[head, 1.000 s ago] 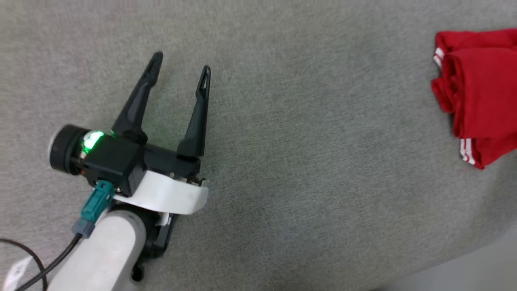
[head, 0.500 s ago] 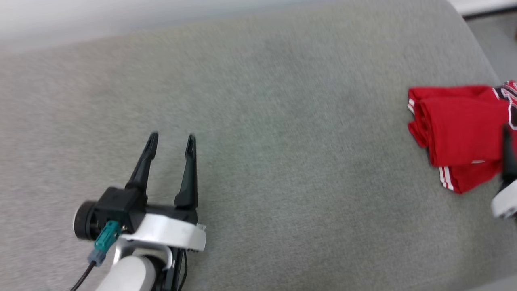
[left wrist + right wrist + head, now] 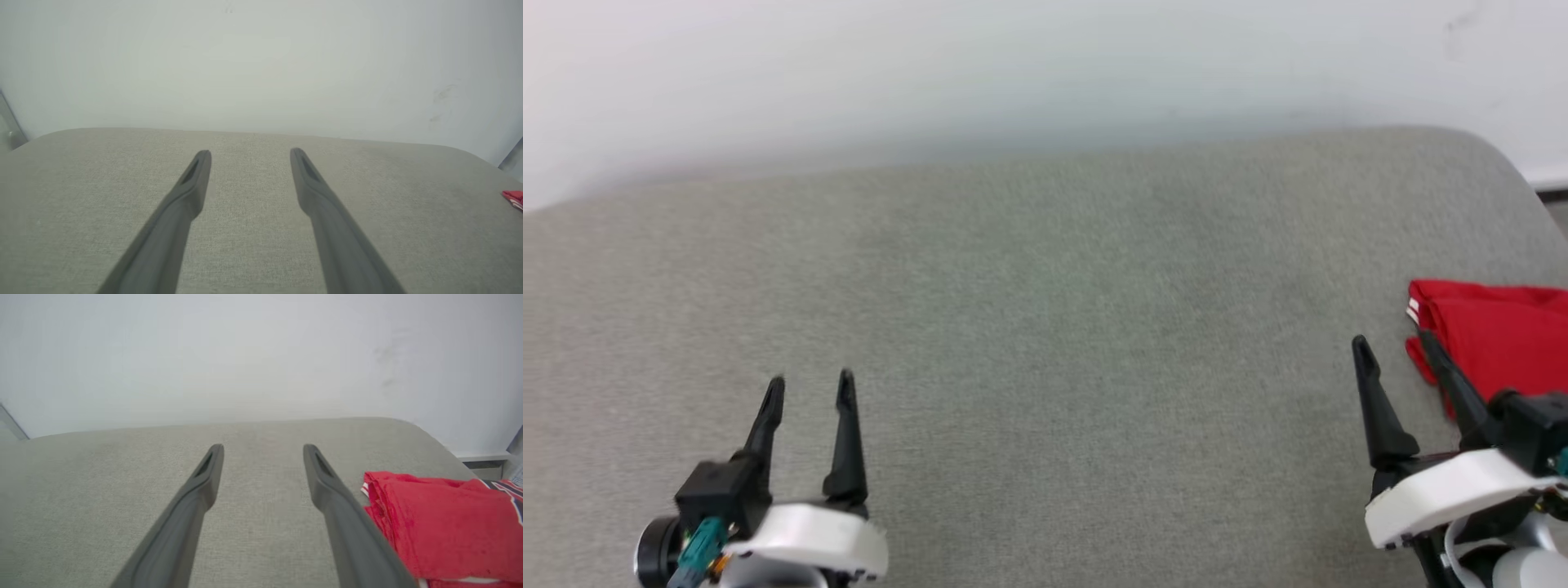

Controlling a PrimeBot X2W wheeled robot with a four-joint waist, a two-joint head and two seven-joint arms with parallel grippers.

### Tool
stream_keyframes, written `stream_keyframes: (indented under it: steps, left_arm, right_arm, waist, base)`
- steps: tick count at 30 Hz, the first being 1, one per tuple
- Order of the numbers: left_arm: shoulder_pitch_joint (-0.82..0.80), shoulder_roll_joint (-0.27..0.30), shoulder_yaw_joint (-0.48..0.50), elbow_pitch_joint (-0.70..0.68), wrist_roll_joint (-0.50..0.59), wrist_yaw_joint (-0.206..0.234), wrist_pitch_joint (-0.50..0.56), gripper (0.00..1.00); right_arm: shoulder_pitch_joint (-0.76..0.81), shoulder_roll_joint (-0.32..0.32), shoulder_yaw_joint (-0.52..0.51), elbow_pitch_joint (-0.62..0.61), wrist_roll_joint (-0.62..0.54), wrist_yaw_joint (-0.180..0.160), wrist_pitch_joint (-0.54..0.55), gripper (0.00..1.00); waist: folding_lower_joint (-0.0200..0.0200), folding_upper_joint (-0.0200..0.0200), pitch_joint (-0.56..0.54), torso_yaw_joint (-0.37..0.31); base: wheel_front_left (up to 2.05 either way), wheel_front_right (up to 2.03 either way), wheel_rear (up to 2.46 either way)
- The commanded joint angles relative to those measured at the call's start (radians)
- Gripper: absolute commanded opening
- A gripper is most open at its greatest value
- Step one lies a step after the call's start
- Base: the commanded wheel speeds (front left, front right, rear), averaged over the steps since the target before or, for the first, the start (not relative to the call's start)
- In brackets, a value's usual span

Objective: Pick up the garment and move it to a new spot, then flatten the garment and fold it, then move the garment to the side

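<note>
The garment (image 3: pixel 1499 339) lies folded in a red bundle at the right edge of the grey cloth-covered desk (image 3: pixel 1045 310), a little short of its rounded far right corner. Its thick folded edge faces left, toward the middle of the desk, with a bit of white striped trim at that end. Its length seems to run out toward the right edge, though the head view cuts it off. The right wrist view shows more of it (image 3: pixel 441 526): dark, white-outlined lettering at its far right end and a white strip under its near edge. The left wrist view catches a small red corner (image 3: pixel 514 198) far to the right. The right pincer (image 3: pixel 1391 341) stands wide open and empty, its outer finger (image 3: pixel 347 522) just beside the garment's folded edge; contact cannot be judged. The left pincer (image 3: pixel 810 382) is also spread wide with nothing in it, near the front left of the desk. Between the two lies bare grey cloth, running back to the far edge at the white wall (image 3: pixel 1013 65).
</note>
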Motion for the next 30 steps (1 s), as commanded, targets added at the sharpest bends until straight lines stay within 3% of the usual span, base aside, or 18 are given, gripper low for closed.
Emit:
stream_keyframes:
  steps: [1,12,29,30]
  left_arm:
    - [0.024,0.006,0.009,0.003,-0.004,0.0,-0.006,1.0]
    - [0.112,0.02,0.025,0.009,0.03,-0.021,-0.015,1.0]
    - [0.095,0.0,0.03,0.043,0.056,-0.053,-0.017,1.0]
    - [0.101,0.0,0.028,0.041,0.053,-0.048,-0.01,0.0]
  right_arm:
    - [0.033,0.005,0.003,-0.027,-0.009,-0.001,0.007,1.0]
    - [0.184,0.031,-0.012,-0.231,-0.036,-0.001,0.101,1.0]
    - [0.209,0.041,-0.015,-0.256,-0.029,-0.001,0.125,1.0]
    - [0.203,0.036,-0.014,-0.252,-0.033,0.0,0.126,0.0]
  waist:
    - [0.0002,0.0,-0.036,0.024]
    - [0.0002,0.0,-0.108,0.032]
    - [0.0002,0.0,-0.116,0.046]
    - [0.0002,0.0,-0.116,0.046]
  base:
    - [0.0,0.0,0.0]
    - [0.0,0.0,0.0]
    - [0.0,0.0,0.0]
    - [0.0,0.0,0.0]
